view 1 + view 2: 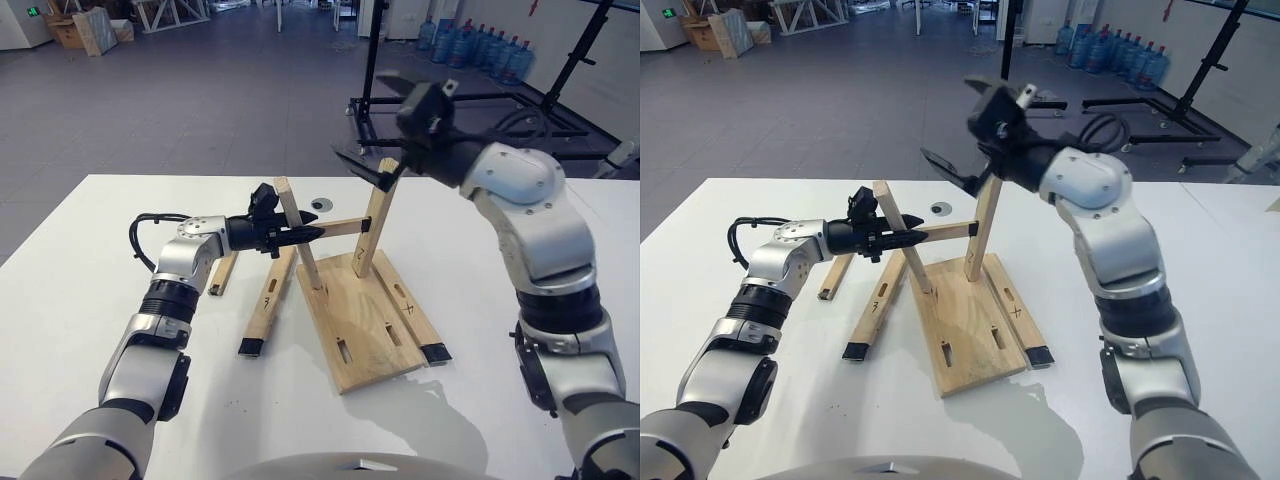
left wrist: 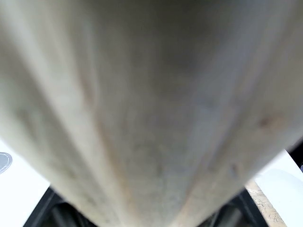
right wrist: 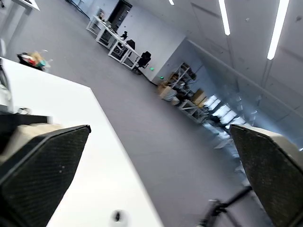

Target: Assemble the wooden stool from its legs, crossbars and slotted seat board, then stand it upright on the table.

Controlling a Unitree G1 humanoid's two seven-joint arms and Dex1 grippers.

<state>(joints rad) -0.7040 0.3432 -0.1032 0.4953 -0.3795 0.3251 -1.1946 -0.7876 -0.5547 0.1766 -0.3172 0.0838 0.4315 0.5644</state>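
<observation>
Step in hand: We judged that the frame of two upright legs and a crossbar (image 1: 342, 227) was being seated in the slots of the seat board (image 1: 352, 318), which lay flat on the worktop (image 1: 90, 230).
Left end effector (image 1: 308, 235): It was clenched on the left leg (image 1: 288, 200) about halfway up. The left wrist view had pale wood pressed close between the dark fingers.
Right end effector (image 1: 360, 115): It was released, the jaws spread wide beside the top of the right leg (image 1: 372, 232). We could not tell whether the lower finger (image 1: 360, 168) touched the wood.
Stool parts: Both legs leaned on the board, joined by the crossbar. A loose leg (image 1: 268, 305) lay just left of the board and another leg (image 1: 412, 318) lay along its right edge.
How to do it well: We would keep the left grip firm and low so the leg cannot twist. We would close the right jaws squarely on the right leg's top before pushing. Both feet should go down together, straight into their slots, so the crossbar joint is not levered apart.
Risk: Pushing one side alone could pop the crossbar out or skid the board.
</observation>
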